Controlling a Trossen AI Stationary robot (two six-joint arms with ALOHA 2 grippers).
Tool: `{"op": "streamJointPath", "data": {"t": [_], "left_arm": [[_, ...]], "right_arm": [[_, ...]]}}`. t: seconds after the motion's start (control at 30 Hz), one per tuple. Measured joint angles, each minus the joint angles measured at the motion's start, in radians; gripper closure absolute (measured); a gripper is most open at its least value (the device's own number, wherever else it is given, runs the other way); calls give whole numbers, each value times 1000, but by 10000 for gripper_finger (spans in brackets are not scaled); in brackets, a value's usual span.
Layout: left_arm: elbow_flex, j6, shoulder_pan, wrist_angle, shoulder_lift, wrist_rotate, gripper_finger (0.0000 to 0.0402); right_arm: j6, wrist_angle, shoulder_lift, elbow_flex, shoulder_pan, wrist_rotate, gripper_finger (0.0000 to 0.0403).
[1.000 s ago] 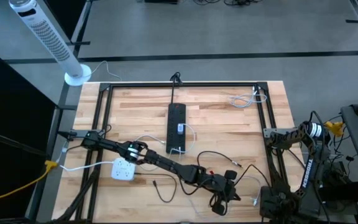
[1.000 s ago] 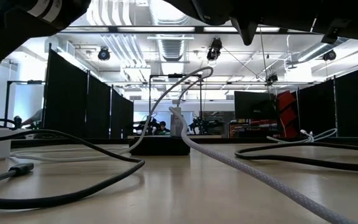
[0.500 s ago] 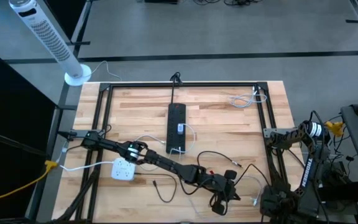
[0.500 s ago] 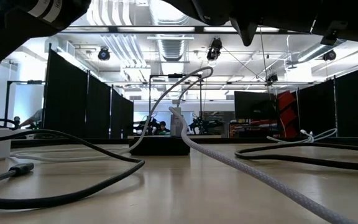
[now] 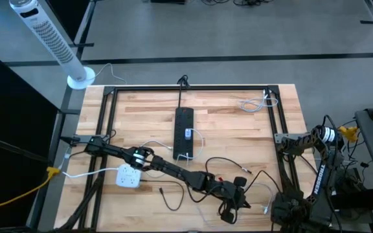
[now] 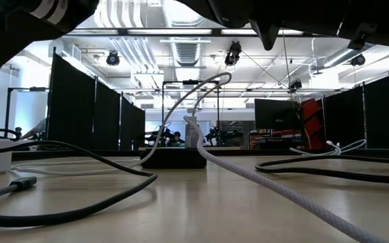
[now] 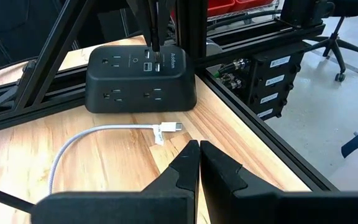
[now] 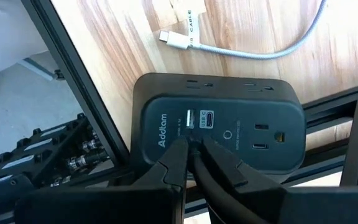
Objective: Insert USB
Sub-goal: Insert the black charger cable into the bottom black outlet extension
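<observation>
**A:** Left tool (image 7: 197, 149)?

**B:** Fingers closed on nothing, low over the table (image 7: 17, 149). It faces one black charging block (image 7: 142, 81), with one white cable (image 7: 104, 134) lying just beside it.

**A:** Right tool (image 8: 192, 148)?

**B:** Pinched shut on one black USB cable (image 8: 201, 177), directly at the block's USB ports (image 8: 197, 118). Whether the plug is seated cannot be told.

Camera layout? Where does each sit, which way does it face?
High: overhead, straight down on table; both arms show.
Low: table height, level across cables toward power strip; arm undersides along top.
Left wrist: faces hub; own left claw.
Right wrist: down on hub; own right claw.
Shared: both wrist views catch hub and white cable.
</observation>
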Motion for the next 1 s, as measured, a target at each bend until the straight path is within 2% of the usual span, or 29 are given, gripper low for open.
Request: {"op": "streamJointPath", "data": {"t": [0.33,0.53,0.77,1.0], "left_arm": [[0,0,0,-4,0,-5,402],[0,0,1,-7,0,-5,402],[0,0,1,-8,0,-8,402],[0,0,1,-31,0,-8,402]], "right_arm": [[37,0,-1,-19,-1,-19,386],[28,-35,2,-22,-5,-82,386],[11,-44,2,-23,-11,-72,386],[19,-29,3,-23,1,-3,386]]}}
